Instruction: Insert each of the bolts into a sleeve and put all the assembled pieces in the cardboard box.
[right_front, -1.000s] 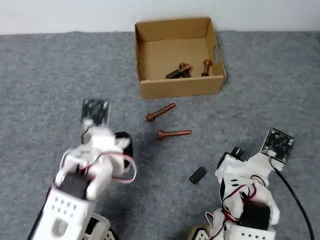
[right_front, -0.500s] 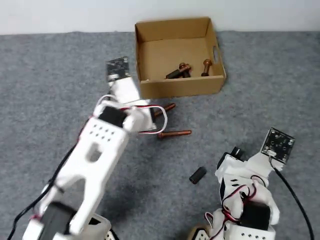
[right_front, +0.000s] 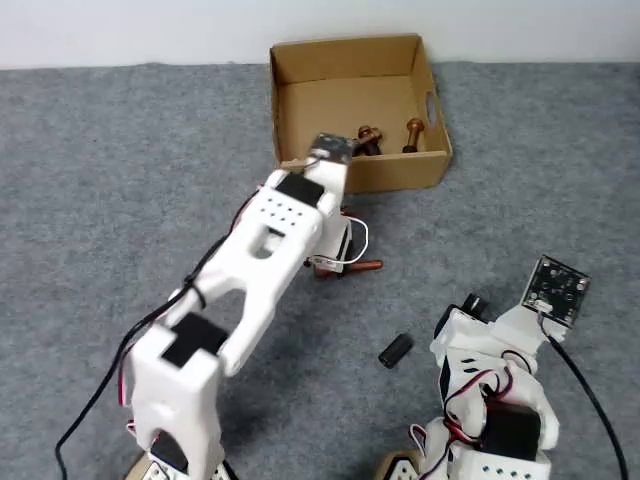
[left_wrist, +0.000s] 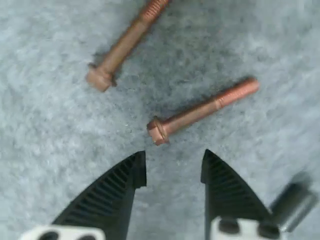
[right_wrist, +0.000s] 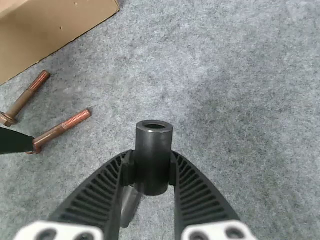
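Two copper bolts lie on the grey carpet in front of the cardboard box (right_front: 360, 175). My left gripper (left_wrist: 173, 167) hangs open just above the head of the nearer bolt (left_wrist: 202, 110), with the other bolt (left_wrist: 127, 42) farther off. From above, the left arm covers most of the far bolt, and the near bolt's (right_front: 362, 265) shank shows beside the left gripper (right_front: 322, 262). My right gripper (right_wrist: 151, 167) is shut on an upright black sleeve (right_wrist: 154, 145), held low at the front right. A second black sleeve (right_front: 396, 350) lies loose on the carpet.
The box holds a few bolt-and-sleeve pieces (right_front: 365, 140) near its front wall. The right arm (right_front: 490, 380) sits folded at the front right. Open carpet stretches to the left and to the right of the box.
The left arm swung from the front left of the table up and across to the bolts by the box. The right arm stayed still with its sleeve.
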